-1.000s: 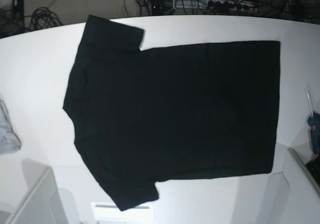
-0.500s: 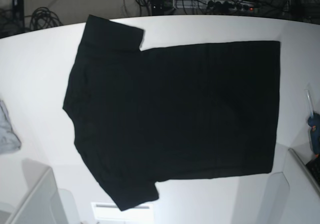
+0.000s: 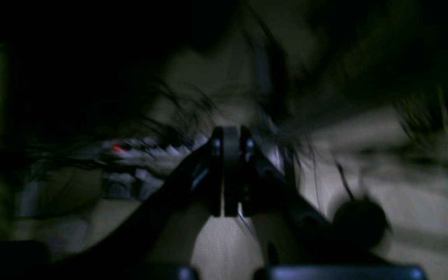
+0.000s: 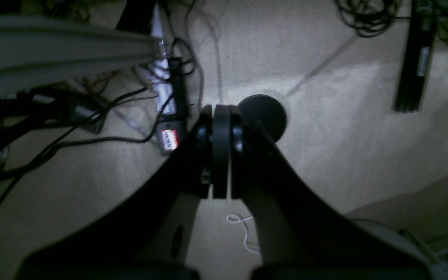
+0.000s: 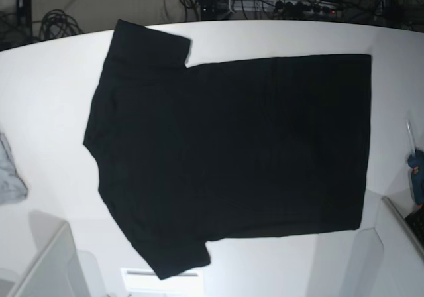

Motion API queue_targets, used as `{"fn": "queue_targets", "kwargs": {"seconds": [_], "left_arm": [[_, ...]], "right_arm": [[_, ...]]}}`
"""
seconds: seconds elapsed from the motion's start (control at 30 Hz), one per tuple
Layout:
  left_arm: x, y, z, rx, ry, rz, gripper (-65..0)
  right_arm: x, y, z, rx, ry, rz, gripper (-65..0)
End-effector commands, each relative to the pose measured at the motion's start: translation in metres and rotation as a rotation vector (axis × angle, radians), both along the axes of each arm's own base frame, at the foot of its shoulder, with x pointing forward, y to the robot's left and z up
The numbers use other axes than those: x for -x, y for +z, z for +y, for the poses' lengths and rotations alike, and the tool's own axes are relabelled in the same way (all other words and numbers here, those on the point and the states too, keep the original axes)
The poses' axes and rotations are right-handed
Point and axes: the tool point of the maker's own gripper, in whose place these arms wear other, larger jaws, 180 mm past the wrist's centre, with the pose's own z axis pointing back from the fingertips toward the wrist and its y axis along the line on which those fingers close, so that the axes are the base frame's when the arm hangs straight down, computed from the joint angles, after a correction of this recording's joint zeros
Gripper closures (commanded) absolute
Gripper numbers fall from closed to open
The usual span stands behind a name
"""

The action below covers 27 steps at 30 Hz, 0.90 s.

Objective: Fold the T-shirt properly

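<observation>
Lying flat and fully spread, the T-shirt [image 5: 228,144] covers the middle of the white worktop [image 5: 46,91], unfolded. Its long axis runs across the base view: the collar end and both short sleeves point toward that view's left, and the straight hem [image 5: 366,141] toward its right. One sleeve reaches the far edge of the worktop; the other almost reaches the near edge. The cloth looks smooth, with no fold started.

Only the tip of one gripper shows at the base view's top edge; neither arm is over the shirt. The right tool [image 4: 221,155], seen from its own wrist camera, has its jaws pressed together with nothing between them, and it looks down on carpet and cables rather than cloth. The left tool [image 3: 230,171] is likewise closed and empty; its picture is dark and blurred, showing only floor clutter. Which arm is nearer to the shirt cannot be told from these views. By the rig's layout, though, the right arm stands on the collar-and-sleeve side of the shirt and the left arm on the hem side.

A small grey cloth [image 5: 10,171] lies well apart from the shirt's collar end, at the worktop's edge. A blue item [image 5: 416,171] sits beyond the hem.
</observation>
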Motion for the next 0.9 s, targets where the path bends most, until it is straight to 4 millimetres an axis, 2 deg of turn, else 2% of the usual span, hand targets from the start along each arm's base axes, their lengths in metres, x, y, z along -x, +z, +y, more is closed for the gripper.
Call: {"fn": "queue_targets", "kwargs": {"seconds": [0.0,0.07,0.13,0.27,0.37,0.57,0.73,0.8,0.87], "left_arm": [[0.000,0.016,0.010,-0.012,-0.006,-0.032,0.0],[-0.009,0.036,0.014,-0.004,-0.019,-0.076,0.0],[-0.023,0.057,0.013,0.007,-0.012,-0.136,0.0],[-0.049,0.095,0.007,0.042,-0.011,-0.240,0.0],[-0.068,0.115,0.011,0.066,-0.006,-0.297,0.0],[-0.089,0.128,0.033,0.078,0.036,-0.358,0.0],[-0.109,0.134,0.063,0.029,0.090,-0.376,0.0],[-0.114,0.135,0.082,-0.023,0.106,-0.350,0.0],[-0.121,0.136,0.094,-0.058,0.128,-0.355,0.0]], "right_arm": [[-0.004,0.009,-0.009,0.026,-0.006,-0.028,0.0],[-0.011,0.019,-0.018,0.048,-0.015,-0.055,0.0],[-0.026,0.032,-0.024,0.062,-0.018,-0.105,0.0],[-0.064,0.057,-0.029,0.078,-0.019,-0.219,0.0],[-0.098,0.073,-0.026,0.073,-0.015,-0.317,0.0],[-0.144,0.082,-0.020,0.052,-0.015,-0.437,0.0],[-0.175,0.087,0.005,-0.078,-0.057,-0.513,-0.5],[-0.185,0.087,0.009,-0.143,-0.109,-0.521,-11.1],[-0.194,0.087,0.014,-0.211,-0.155,-0.521,-18.2]]}}
